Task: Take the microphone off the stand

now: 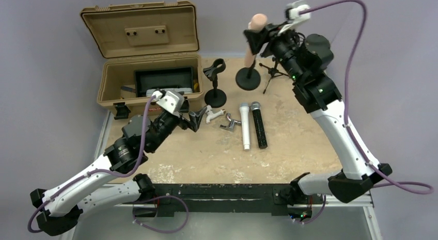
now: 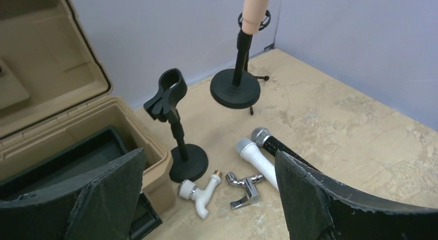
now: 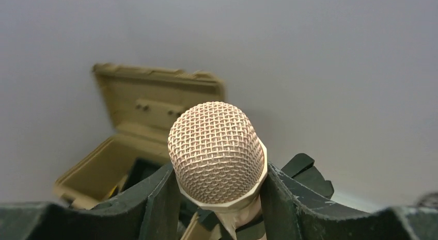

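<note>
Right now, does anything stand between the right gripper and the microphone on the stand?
Nothing visible does. The right gripper flanks the beige microphone at its mesh head, one finger on each side; the way upward looks free.

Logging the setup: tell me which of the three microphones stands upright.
The peach microphone, upright in the far stand, between the fingers of the right gripper. The white microphone and black microphone lie flat, side by side.

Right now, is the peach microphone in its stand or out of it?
In. The peach microphone sits upright atop the stand; the right gripper has its fingers against its sides.
</note>
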Tool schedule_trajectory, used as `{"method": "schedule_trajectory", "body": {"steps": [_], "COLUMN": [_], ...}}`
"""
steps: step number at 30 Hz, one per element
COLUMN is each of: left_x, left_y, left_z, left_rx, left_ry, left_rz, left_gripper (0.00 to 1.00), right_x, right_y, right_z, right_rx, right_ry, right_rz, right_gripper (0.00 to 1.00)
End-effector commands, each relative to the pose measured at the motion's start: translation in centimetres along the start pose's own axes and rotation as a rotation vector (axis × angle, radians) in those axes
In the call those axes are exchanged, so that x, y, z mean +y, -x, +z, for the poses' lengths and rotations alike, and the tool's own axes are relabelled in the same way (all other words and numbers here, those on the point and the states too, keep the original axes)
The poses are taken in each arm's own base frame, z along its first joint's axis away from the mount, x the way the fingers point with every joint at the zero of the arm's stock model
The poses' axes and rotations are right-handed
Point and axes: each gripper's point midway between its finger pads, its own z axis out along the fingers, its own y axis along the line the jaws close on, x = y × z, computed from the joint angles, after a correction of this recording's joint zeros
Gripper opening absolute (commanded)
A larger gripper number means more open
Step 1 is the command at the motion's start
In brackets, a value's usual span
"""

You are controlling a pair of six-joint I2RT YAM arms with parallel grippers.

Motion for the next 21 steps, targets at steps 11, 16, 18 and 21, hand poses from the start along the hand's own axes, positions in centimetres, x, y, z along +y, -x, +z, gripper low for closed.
{"method": "schedule_trajectory", "body": {"steps": [11, 16, 18, 21], "left_x": [7.1, 8.4, 8.5, 8.2], "left_y": [-1.5, -1.6, -1.9, -2.9], "left_z": [-6.7, -8.9, -9.4, -9.4], "left_rx": [0.104, 0.084, 0.082, 0.105], "left_ry": [0.304, 0.36, 0.362, 0.348], "left_rz": [-0.209, -0.225, -0.229, -0.233], "left_gripper": [0.93, 0.93, 0.93, 0.93], "right_x": [20.6, 22.2, 22.3, 22.3], "right_y": [-4.7, -7.3, -8.9, -11.9], "right_z": [-5.1, -5.9, -6.2, -6.7], "right_rx": [0.001, 0.044, 0.068, 0.121], "right_ry": [0.892, 0.951, 0.976, 1.005], "right_rz": [-0.164, -0.151, -0.157, -0.173], "right_gripper": [0.0, 0.0, 0.0, 0.0]}}
